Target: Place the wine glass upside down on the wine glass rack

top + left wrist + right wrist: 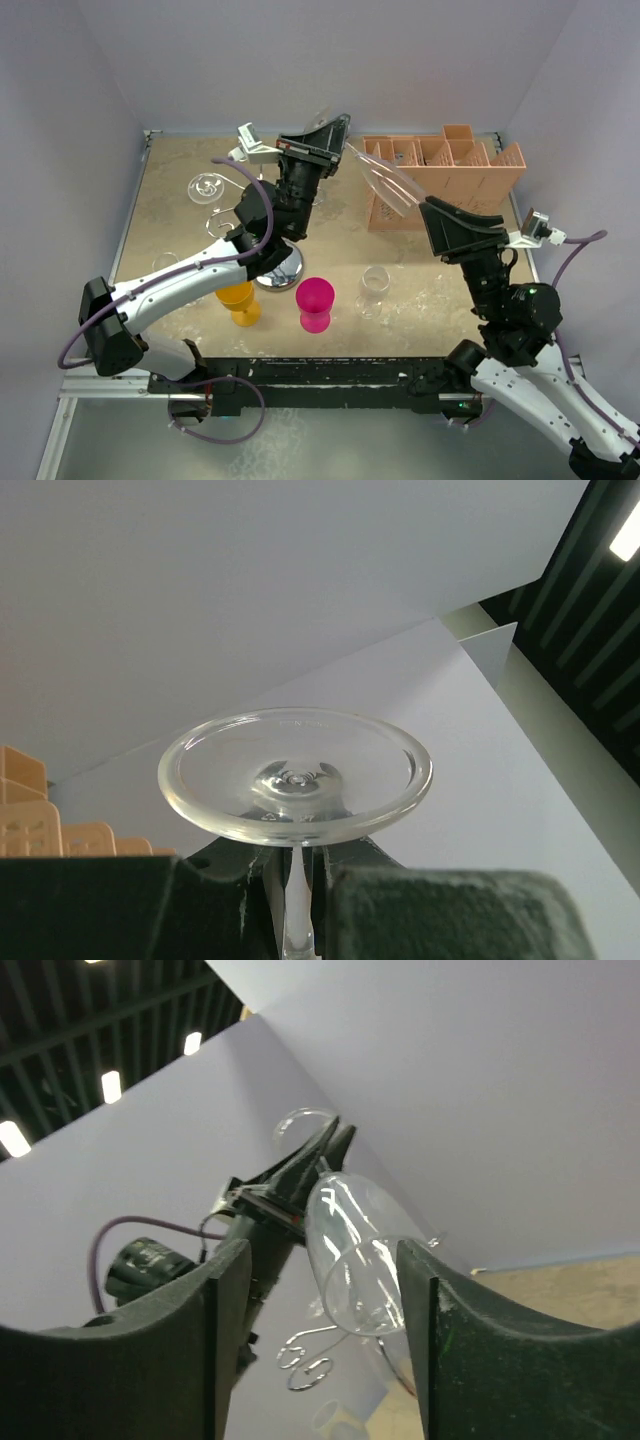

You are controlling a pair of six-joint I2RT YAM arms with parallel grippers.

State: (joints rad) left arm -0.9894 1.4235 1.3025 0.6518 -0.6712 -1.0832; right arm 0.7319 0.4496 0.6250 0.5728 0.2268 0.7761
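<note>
My left gripper [338,128] is clenched on the stem of the wine glass [385,180], just under its foot, holding it tilted in the air above the table [170,230]. My right gripper [428,205] is released, its fingers standing apart on either side of the bowl. The wine glass rack [282,272] stands below my left arm.

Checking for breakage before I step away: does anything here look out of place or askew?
The wine glass lies sideways in mid-air over the table: the left gripper clamps its stem, while the jaws of the right gripper stand open around the bowl. Nothing looks spilled or broken.
</note>
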